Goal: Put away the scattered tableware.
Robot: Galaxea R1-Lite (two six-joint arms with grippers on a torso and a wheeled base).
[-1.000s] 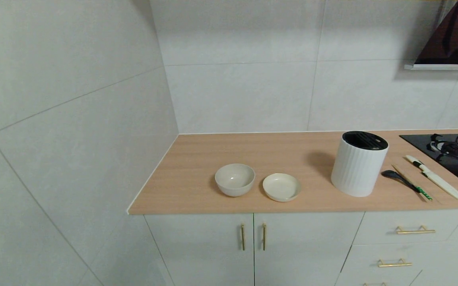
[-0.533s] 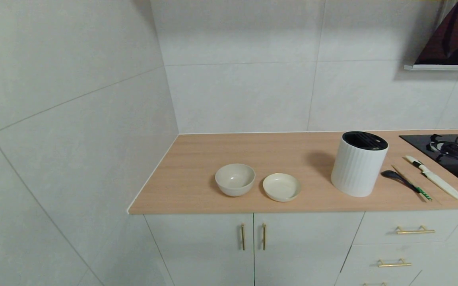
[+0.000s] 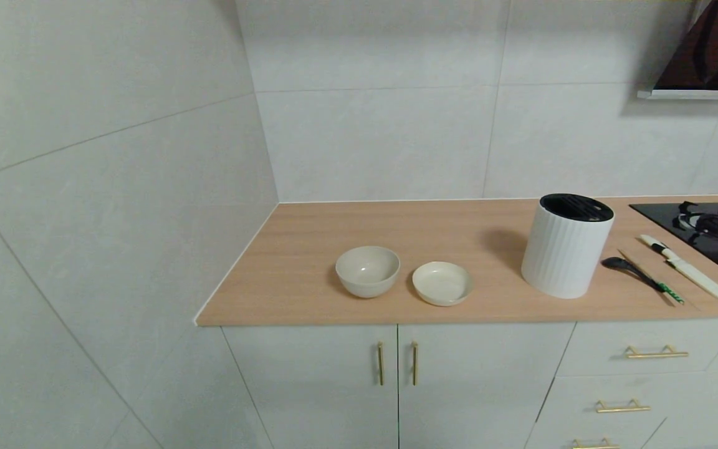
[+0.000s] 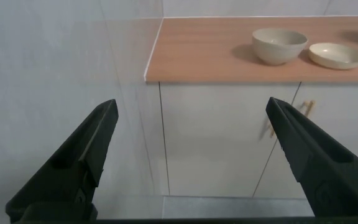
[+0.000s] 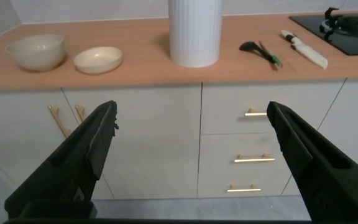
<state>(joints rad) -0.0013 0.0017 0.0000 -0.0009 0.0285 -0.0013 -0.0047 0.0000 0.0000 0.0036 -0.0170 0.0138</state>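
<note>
The bowl [image 3: 368,270] and the small dish [image 3: 442,282] are set side by side on the surface [image 3: 309,249], ahead of the left fingers [image 4: 82,162], which are spread wide and hold nothing. The spoon [image 3: 630,271], chopsticks [image 3: 652,282] and knife [image 3: 686,268] are laid past the white holder [image 3: 566,245], nearer the right fingers [image 5: 82,155], which are spread wide too.

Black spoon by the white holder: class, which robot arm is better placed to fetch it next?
Likely the right. The spoon lies right of the holder; the open right gripper faces that end, while the left gripper faces the bowl end.
</note>
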